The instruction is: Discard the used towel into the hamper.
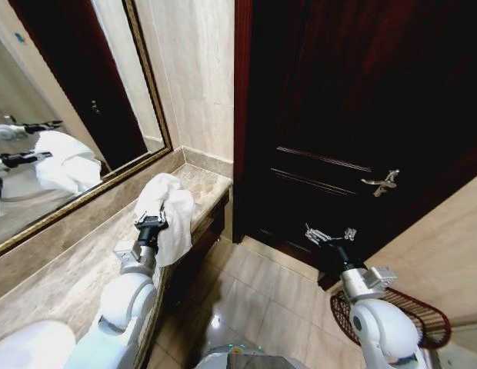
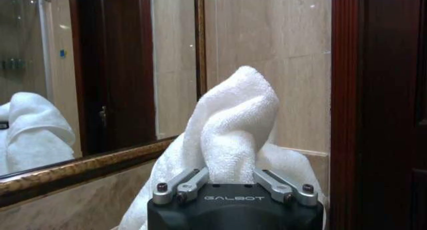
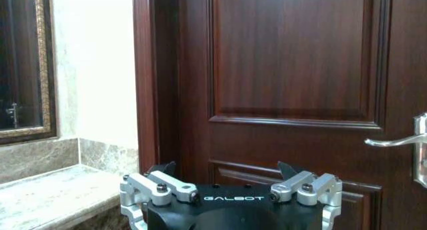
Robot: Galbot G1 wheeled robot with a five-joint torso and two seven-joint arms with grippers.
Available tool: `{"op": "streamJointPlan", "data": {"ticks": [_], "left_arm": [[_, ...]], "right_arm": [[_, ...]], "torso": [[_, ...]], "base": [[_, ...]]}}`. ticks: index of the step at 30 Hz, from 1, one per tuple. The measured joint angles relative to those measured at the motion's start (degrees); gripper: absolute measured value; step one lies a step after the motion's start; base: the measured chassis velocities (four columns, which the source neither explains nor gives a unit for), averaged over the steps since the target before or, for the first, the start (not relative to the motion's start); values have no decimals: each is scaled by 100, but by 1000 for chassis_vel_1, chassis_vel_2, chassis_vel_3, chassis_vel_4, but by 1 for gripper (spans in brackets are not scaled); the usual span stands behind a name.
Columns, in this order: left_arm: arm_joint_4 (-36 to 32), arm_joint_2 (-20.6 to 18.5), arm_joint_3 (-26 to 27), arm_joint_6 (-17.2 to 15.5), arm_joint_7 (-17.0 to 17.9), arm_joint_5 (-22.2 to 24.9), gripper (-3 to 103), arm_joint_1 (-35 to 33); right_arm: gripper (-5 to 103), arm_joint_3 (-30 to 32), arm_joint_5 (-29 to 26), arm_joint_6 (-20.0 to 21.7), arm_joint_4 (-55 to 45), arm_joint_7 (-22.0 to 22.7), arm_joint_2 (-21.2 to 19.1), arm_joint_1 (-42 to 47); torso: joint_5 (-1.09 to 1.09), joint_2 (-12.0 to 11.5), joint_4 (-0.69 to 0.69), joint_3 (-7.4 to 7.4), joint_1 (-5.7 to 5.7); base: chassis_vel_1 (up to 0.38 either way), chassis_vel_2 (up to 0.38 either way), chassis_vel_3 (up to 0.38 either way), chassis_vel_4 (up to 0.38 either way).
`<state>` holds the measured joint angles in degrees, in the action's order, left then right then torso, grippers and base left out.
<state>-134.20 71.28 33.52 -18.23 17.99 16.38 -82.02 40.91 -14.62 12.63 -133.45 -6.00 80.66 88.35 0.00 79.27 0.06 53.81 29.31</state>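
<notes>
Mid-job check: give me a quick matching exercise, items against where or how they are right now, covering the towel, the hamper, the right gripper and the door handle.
Items:
1. towel
2. hamper
3. right gripper
4. door handle

States:
A. on the floor behind the right arm
B. open, holding nothing, before the door
C. pinched in the left gripper over the counter
D. metal, on the dark door

Pairs: 1-C, 2-A, 3-B, 4-D

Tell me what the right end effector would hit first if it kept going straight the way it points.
Most likely the dark wooden door. The open right end effector faces its panels with nothing between, though depth is unclear.
</notes>
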Motion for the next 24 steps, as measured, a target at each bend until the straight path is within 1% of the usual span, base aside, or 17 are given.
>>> {"op": "streamJointPlan", "data": {"ticks": [14, 24], "left_arm": [[31, 9, 5, 58, -8, -40, 10, -6], [44, 15, 12, 81, -27, -46, 10, -14]], "right_arm": [[100, -16, 14, -5, -15, -5, 16, -4], [100, -18, 26, -8, -41, -11, 25, 8]], "torso": [[0, 0, 0, 0, 1], [0, 0, -2, -1, 0]], "base": [[70, -110, -110, 61], [8, -164, -154, 24]]}}
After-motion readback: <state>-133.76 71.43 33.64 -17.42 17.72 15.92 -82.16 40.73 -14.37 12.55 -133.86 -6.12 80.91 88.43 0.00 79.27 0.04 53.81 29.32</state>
